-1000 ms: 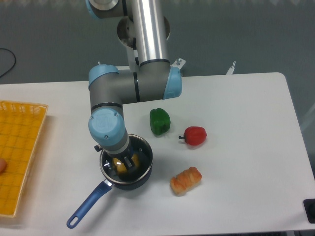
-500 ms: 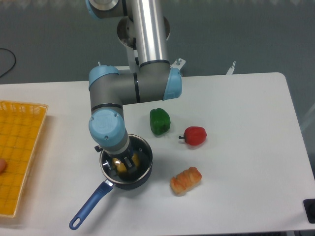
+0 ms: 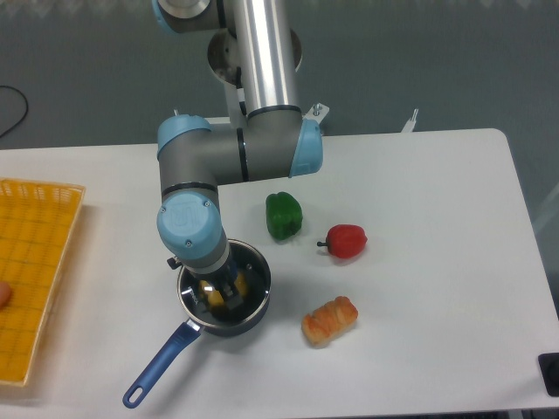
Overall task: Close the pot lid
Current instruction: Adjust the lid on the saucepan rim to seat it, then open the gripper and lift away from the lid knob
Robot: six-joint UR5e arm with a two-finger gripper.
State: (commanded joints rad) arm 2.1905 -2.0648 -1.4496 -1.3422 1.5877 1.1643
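Robot gripper [image 3: 221, 290] reaches down over the small dark round pot [image 3: 225, 297] with blue handle, apparently seating its lid; finger spread unclear.

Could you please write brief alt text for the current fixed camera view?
The gripper reaches down over the pot, whose blue handle points toward the front-left. A green pepper, red pepper and bread roll lie to its right.
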